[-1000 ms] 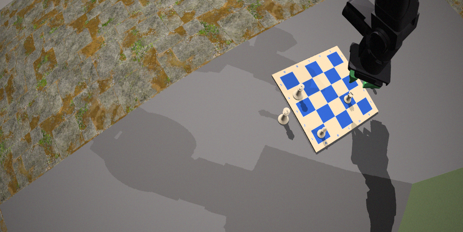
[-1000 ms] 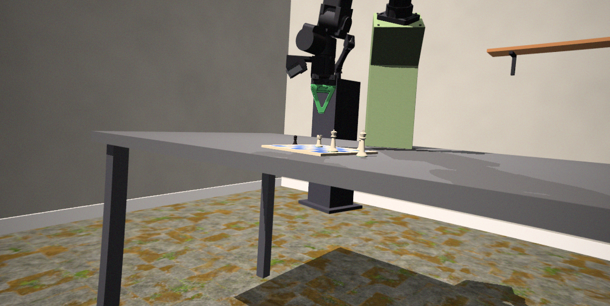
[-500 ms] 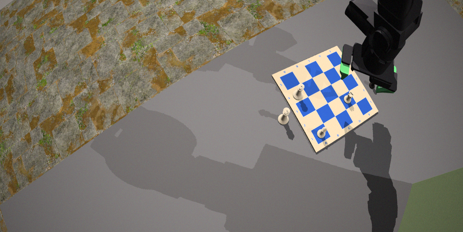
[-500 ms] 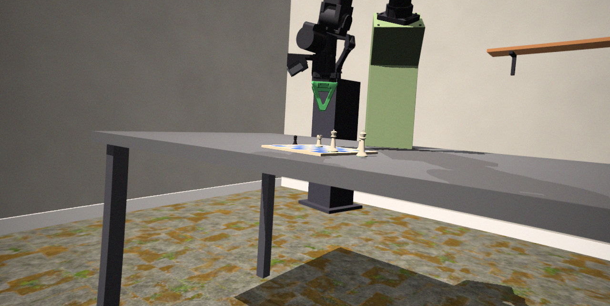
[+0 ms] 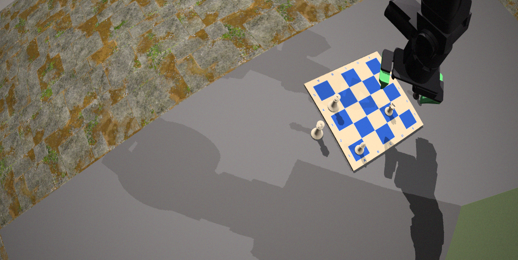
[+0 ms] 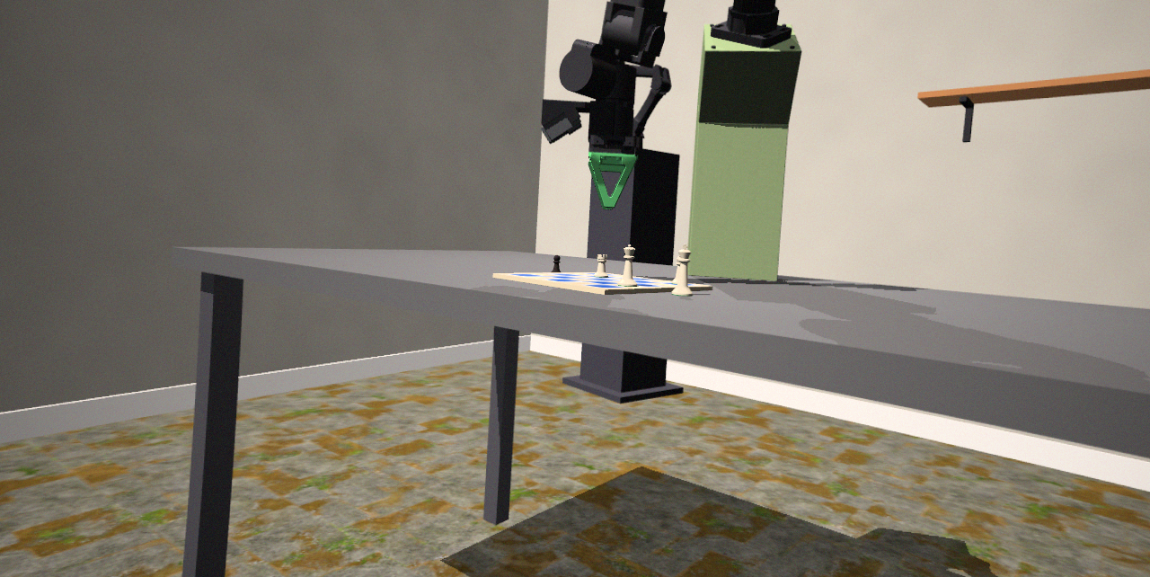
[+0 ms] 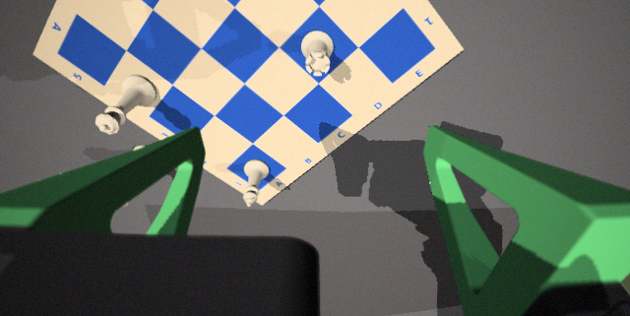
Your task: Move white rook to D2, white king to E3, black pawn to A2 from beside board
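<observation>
Green-fingered tool (image 7: 315, 168) hangs well above the board (image 5: 416, 126), spread wide, holding nothing. White rook (image 5: 389, 109) stands upright on a blue square, D2 by the edge marks. White king (image 5: 317, 130) stands upright on the grey tabletop (image 5: 231, 156), just beside the board's rank-3 edge, off the board. Black pawn (image 6: 555, 262) stands on the tabletop beside the board's far side in the exterior view. Another tall white piece (image 5: 334, 103) and a white pawn (image 5: 360, 148) on A1 stand upright.
</observation>
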You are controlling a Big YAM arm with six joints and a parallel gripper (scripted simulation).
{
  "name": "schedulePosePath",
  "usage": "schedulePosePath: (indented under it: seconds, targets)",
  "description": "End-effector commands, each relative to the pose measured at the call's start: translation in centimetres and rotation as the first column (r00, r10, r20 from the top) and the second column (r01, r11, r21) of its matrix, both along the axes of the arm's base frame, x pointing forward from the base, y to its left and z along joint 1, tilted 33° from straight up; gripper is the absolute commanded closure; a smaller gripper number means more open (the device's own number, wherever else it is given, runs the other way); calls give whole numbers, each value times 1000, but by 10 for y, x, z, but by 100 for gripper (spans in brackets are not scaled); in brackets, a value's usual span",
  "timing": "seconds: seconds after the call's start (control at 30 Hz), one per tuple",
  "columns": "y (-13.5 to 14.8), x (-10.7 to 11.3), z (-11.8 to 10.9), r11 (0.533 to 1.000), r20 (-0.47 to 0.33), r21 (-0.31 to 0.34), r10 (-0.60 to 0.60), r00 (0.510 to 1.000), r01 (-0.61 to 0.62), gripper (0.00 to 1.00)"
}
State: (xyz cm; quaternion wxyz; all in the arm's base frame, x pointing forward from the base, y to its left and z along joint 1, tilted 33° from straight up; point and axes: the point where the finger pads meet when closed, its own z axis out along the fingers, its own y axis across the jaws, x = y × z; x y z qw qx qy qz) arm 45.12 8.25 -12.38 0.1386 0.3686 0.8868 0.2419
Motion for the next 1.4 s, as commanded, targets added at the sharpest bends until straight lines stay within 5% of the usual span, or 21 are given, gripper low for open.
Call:
schedulePosePath:
  seconds: [0.0, 0.3, 0.4, 0.43, 0.63, 0.83, 0.97, 1.37]
  targets:
    - [18, 11, 17, 1000, 23, -3, 16, 1000, -16, 0]
    - [144, 23, 93, 991, 71, -56, 127, 989, -123, 0]
    - [161, 21, 105, 989, 80, -60, 141, 987, -137, 0]
    - [158, 16, 85, 988, 42, -72, 142, 989, -139, 60]
    - [143, 13, 80, 990, 25, -75, 119, 993, -117, 60]
    - [162, 22, 106, 989, 90, -54, 143, 986, -138, 60]
    - [153, 16, 84, 989, 47, -67, 133, 990, -129, 60]
    - [153, 17, 85, 989, 49, -67, 133, 990, -129, 60]
